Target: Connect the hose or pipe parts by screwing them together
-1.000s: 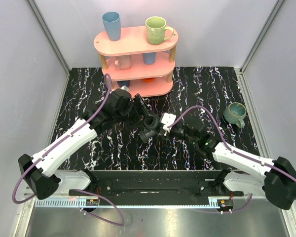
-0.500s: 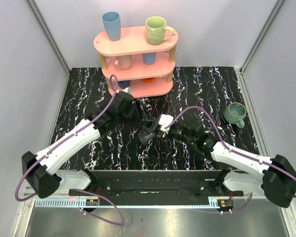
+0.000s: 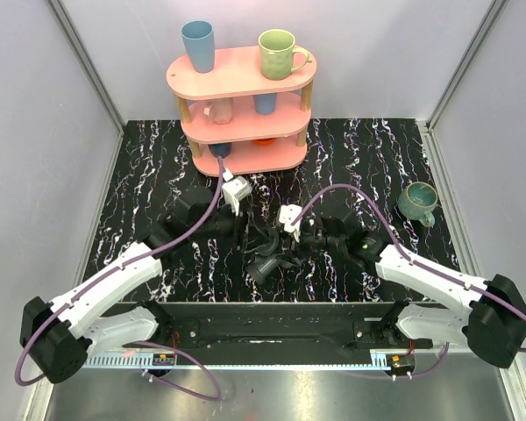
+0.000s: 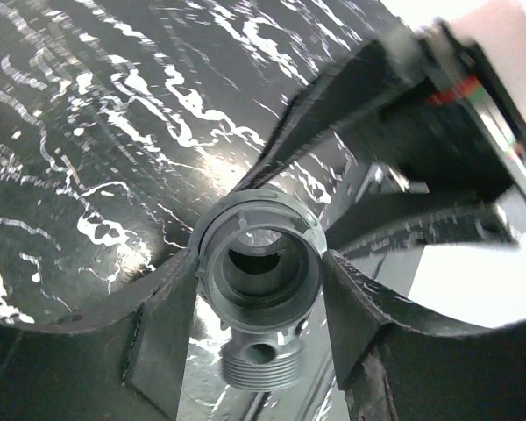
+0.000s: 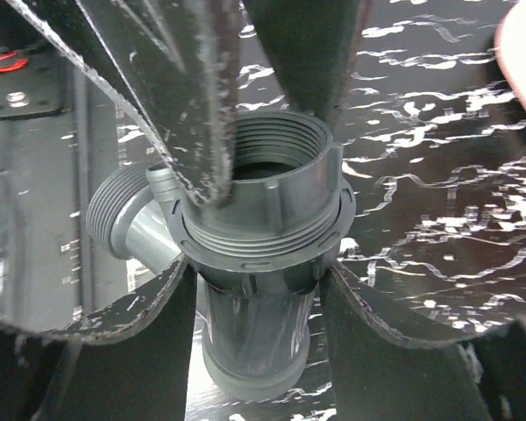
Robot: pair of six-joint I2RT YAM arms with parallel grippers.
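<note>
Black white-veined desk (image 3: 158, 175), pale walls (image 3: 35, 105), both claws on one fitting.
One pink three-tier shelf (image 3: 241, 77) stands at the back, with a blue tumbler (image 3: 198, 46) and green mug (image 3: 279, 53) on top and a pink mug (image 3: 217, 110) and blue cup (image 3: 265, 103) on the middle tier. One teal mug (image 3: 416, 202) sits on the desk at right. Two arms meet mid-desk around one T-shaped pipe fitting (image 3: 265, 261): the left claw (image 4: 259, 272) pinches its threaded collar, and the right claw (image 5: 256, 281) pinches the tube just below.
</note>
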